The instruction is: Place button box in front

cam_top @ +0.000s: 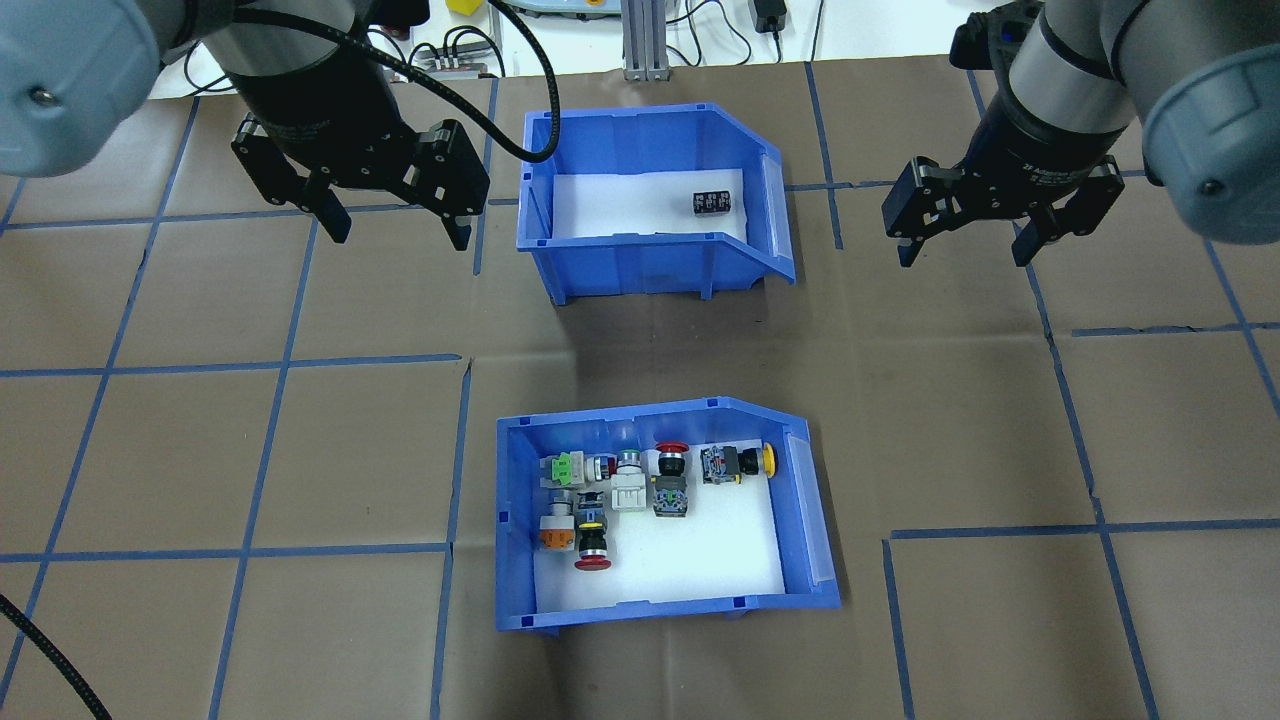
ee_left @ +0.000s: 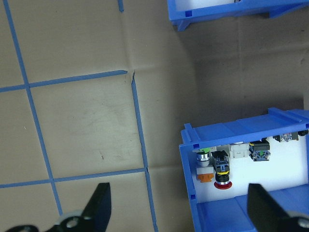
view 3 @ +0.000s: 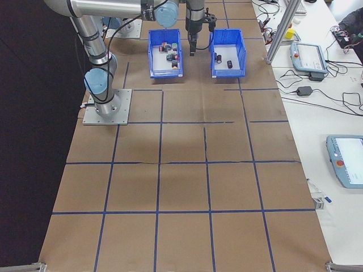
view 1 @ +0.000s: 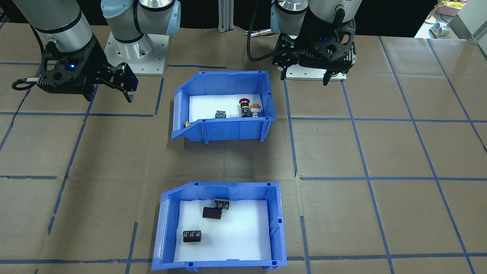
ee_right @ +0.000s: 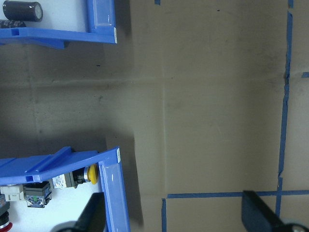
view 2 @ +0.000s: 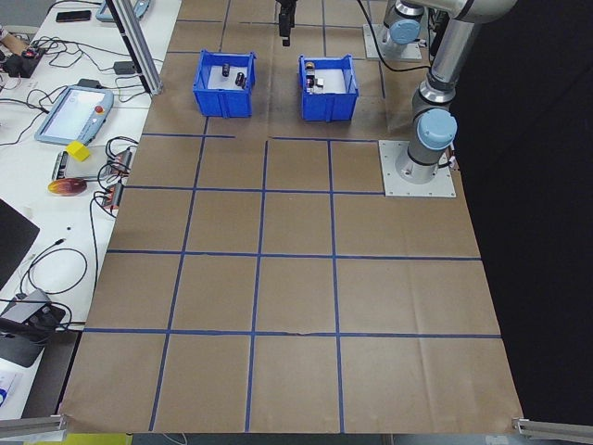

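L gripper fingers apart, empty | R gripper fingers apart, empty | button box below & between both, nearer robot than capacitor bin | approach: pinch side wall, keep level, avoid spilling switches

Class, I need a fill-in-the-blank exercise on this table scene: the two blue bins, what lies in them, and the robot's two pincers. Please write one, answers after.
1. The blue plastic bin of push-button switches stands ____ to the robot than the other bin.
2. The identical blue plastic bin farther off holds dark cylindrical ____.
3. The left pincer and the right pincer both hold ____.
4. Both pincers have their jaws ____.

Missing words: nearer; capacitors; nothing; open
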### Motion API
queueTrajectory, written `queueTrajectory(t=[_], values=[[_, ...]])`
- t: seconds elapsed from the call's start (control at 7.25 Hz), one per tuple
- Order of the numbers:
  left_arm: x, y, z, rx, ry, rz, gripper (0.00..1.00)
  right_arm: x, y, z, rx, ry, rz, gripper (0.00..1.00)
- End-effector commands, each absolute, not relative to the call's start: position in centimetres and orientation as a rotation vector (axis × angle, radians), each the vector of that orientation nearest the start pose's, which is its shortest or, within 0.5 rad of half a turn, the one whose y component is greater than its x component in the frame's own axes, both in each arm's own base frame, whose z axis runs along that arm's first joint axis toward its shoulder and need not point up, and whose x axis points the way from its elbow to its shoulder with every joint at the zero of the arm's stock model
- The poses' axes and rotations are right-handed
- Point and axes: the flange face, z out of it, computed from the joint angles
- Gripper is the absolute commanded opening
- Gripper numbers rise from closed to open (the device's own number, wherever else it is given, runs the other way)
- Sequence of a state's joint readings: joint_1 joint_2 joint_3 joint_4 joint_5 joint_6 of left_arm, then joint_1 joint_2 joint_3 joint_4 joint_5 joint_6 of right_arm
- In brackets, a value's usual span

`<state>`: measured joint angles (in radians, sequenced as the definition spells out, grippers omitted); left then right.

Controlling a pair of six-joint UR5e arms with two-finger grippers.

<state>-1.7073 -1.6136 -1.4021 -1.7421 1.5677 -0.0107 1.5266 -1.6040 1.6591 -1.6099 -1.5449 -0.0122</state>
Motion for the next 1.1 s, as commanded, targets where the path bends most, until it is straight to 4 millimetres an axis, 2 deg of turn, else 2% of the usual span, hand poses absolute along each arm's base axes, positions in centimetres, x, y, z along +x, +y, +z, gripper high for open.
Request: queueTrajectory(t=[0.0,0.41,0.55,0.97], values=[[-20.10,-48.02,53.16,0.197,3.136,0.073,0.99,11.44,-48.15,46.44,0.051,3.116,0.025,1.00],[-20.11,-48.21,53.02,0.200,3.134,0.075,0.99,11.44,-48.16,46.28,0.051,3.116,0.032,1.00],[-20.00,-47.64,53.77,0.197,3.132,0.053,0.99,11.44,-48.25,46.13,0.039,3.116,0.037,1.00],[-20.02,-47.80,53.47,0.154,3.134,0.062,0.99,11.20,-48.98,45.95,-0.004,3.114,0.029,1.00]])
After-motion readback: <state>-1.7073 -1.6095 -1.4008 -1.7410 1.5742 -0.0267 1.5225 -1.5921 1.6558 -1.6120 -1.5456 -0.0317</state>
